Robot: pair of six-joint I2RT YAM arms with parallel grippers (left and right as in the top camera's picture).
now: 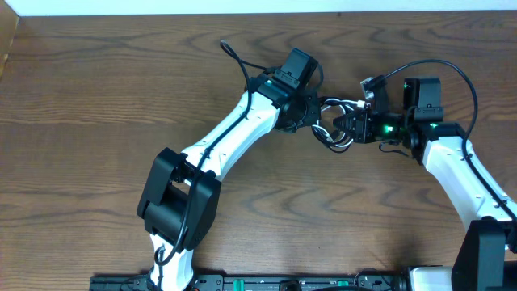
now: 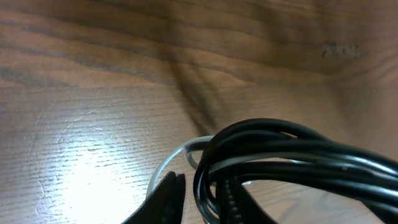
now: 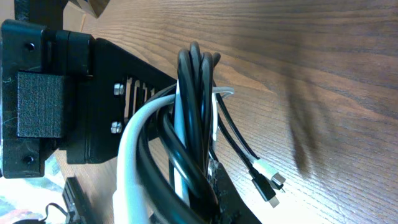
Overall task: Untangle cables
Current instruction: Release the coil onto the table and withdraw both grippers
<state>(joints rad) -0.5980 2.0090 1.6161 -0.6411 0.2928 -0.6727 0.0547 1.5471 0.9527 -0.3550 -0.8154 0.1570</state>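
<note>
From above, we see the brown wood-grain table (image 1: 97, 97) bare on every side of the arms, with wide open room to the left and in front, and a pale wall (image 1: 242, 6) along the far edge. The cables (image 1: 335, 133) form a small black and white knot near the table's middle, hanging between the left gripper (image 1: 317, 121) and the right gripper (image 1: 355, 128), which face each other just apart. Both arms are white with black joints. At the left wrist, glossy, round black cords (image 2: 292, 146) arch over matte, finely lined wood, and a thin white cord (image 2: 171, 158) curves beneath them. The dark fingers (image 2: 168, 199) stand close together, and we see a black strand looping past them. Open table lies beyond the fingers. At the right wrist, the bundle (image 3: 196, 112) runs upright through the middle, several smooth black strands beside a thicker white one, down into this gripper's closed jaws at the bottom edge. Two small plugs (image 3: 267, 177), one white and one black with metal tips, dangle to the right just above the wood. The left gripper's blocky black body fills the left side, and the table to the right is free.
</note>
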